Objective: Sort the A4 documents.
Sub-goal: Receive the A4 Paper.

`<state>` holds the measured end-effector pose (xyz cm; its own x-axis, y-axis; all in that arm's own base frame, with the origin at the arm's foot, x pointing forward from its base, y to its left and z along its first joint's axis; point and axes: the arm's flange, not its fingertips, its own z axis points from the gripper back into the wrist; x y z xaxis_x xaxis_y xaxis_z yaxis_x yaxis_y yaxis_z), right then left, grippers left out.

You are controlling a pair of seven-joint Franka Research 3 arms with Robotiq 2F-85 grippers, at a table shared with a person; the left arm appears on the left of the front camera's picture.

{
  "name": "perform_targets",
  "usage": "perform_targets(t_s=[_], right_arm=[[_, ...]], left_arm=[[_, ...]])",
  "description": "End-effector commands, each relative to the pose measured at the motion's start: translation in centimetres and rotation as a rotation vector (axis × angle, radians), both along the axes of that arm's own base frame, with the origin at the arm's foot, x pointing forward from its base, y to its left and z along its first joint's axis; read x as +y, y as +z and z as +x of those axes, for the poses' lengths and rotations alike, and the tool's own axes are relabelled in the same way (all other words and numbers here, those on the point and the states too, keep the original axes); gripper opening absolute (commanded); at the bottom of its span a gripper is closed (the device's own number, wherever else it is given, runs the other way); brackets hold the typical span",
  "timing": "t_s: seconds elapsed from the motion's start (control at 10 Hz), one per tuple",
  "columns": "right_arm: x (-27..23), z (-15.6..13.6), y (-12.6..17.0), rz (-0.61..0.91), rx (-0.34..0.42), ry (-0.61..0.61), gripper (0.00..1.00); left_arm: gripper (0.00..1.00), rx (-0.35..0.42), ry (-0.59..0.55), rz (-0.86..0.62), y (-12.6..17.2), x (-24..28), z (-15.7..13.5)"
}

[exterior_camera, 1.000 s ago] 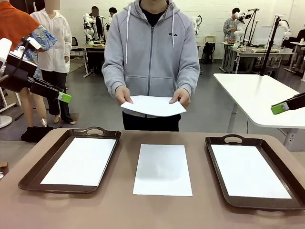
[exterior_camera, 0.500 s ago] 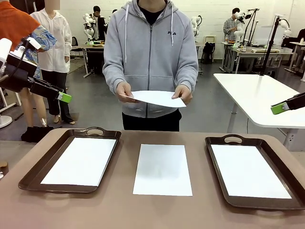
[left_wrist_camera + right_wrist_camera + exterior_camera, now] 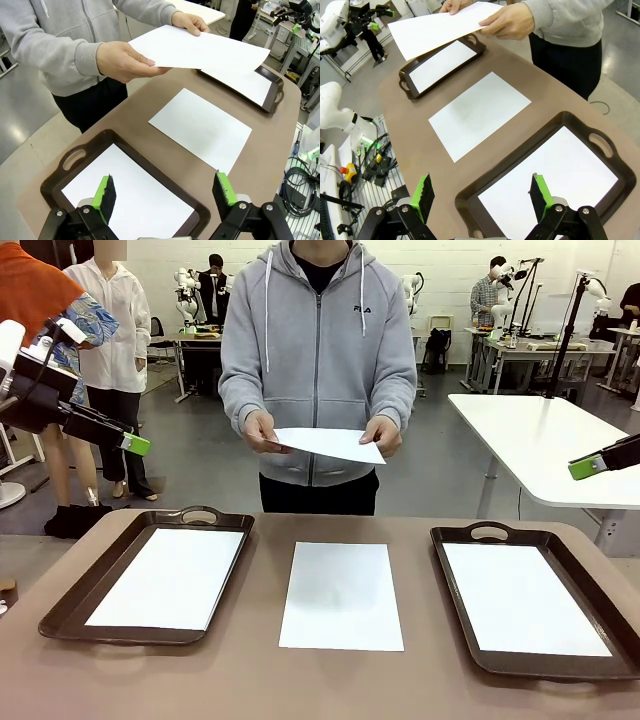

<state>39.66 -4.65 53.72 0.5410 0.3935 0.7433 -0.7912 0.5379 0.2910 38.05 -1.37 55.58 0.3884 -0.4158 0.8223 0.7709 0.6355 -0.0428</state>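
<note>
Front faces person (image 3: 317, 350), wrists overlook table (image 3: 250, 680), seemingly high

Left gripper (image 3: 165, 186): jaws spread wide, holding nothing, raised at the left side.
Right gripper (image 3: 482, 189): jaws spread wide, holding nothing, raised at the right side.

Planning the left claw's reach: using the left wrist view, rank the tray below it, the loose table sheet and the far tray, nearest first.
1. Left tray, right below the left claw.
2. Loose sheet, mid-table.
3. Far tray, at the table's other end.
</note>
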Motion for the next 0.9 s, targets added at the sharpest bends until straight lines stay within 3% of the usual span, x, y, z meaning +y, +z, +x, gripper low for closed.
perform_targets(t_s=[0.0, 0.8], right_arm=[[0.06, -0.03, 0.01, 0.004, -0.001, -0.001, 1.00], [0.06, -0.03, 0.01, 0.004, -0.001, -0.001, 1.00]], left_arm=[[1.00, -0.005, -0.006, -0.012, 0.03, -0.04, -0.07], [1.00, -0.005, -0.006, -0.012, 0.03, -0.04, -0.07]])
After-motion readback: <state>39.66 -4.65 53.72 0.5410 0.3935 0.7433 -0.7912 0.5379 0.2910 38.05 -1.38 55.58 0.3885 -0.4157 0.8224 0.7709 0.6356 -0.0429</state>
